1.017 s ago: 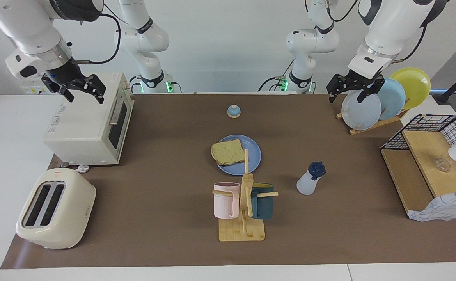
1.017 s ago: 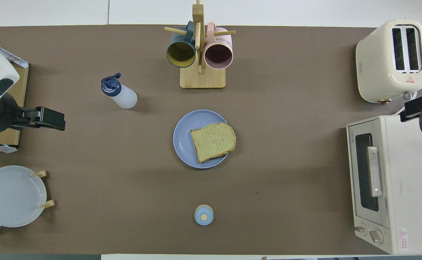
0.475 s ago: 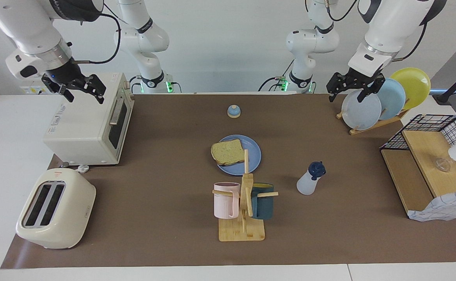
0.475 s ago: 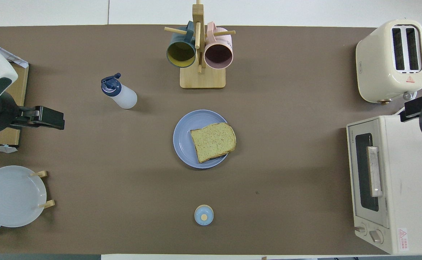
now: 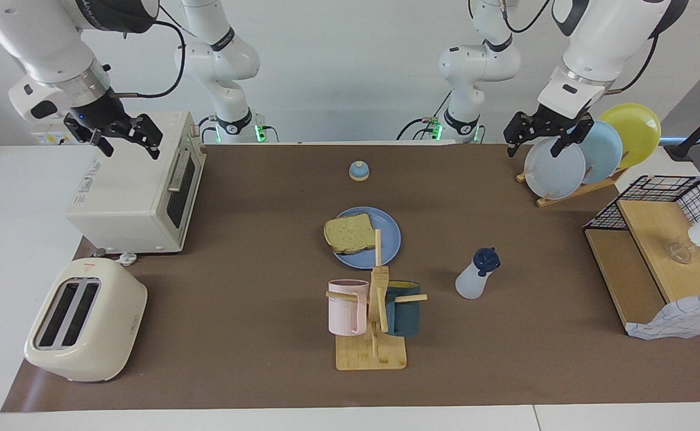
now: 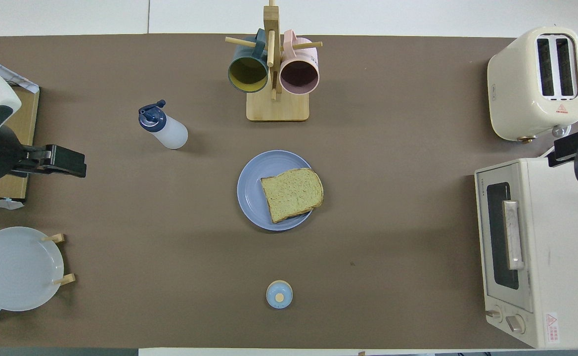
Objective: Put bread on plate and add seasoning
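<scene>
- The left gripper (image 5: 535, 139) hangs in the air with its fingers spread and nothing between them, over the mat beside the plate rack (image 5: 571, 190) at the left arm's end of the table.
- The right gripper (image 5: 127, 137) is raised over the toaster oven (image 5: 128, 191) at the right arm's end, jaws apart and empty.
- The plate (image 5: 385, 239) lies flat near the middle of the brown mat (image 5: 254, 335), well apart from both grippers.
- The bread (image 5: 348, 233) rests on the plate, toward the right arm's end, with 1 edge overhanging the rim.
- The seasoning (image 5: 475, 276) stands on the mat, upright, farther from the robots than the plate and toward the left arm's end.
- A mug tree (image 5: 373, 335) with 2 mugs stands farther from the robots than the plate.
- A small bell (image 5: 358, 171) sits nearer to the robots than the plate.
- A cream toaster (image 5: 83, 320) stands farther from the robots than the toaster oven.
</scene>
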Controlling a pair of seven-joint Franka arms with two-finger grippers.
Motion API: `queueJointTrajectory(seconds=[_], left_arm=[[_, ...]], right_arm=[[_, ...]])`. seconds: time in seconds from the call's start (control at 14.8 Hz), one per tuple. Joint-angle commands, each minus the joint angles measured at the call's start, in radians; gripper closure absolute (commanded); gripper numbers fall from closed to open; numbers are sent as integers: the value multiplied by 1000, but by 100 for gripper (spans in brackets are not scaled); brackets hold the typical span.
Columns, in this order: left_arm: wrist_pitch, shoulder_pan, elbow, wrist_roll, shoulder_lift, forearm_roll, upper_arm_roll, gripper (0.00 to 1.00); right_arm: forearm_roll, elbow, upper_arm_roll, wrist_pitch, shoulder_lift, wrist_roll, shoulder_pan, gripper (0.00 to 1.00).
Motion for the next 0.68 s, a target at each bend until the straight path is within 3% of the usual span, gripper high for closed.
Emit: queueJointTrajectory(seconds=[0.0, 0.61], left_arm=[[-31, 3, 20, 18, 12, 1, 2, 0], [-30, 9, 20, 16, 4, 1, 1, 0]], right_arm=[[-6, -28, 8, 20, -22, -19, -12, 0], [-6, -30, 7, 19, -21, -19, -16, 0]])
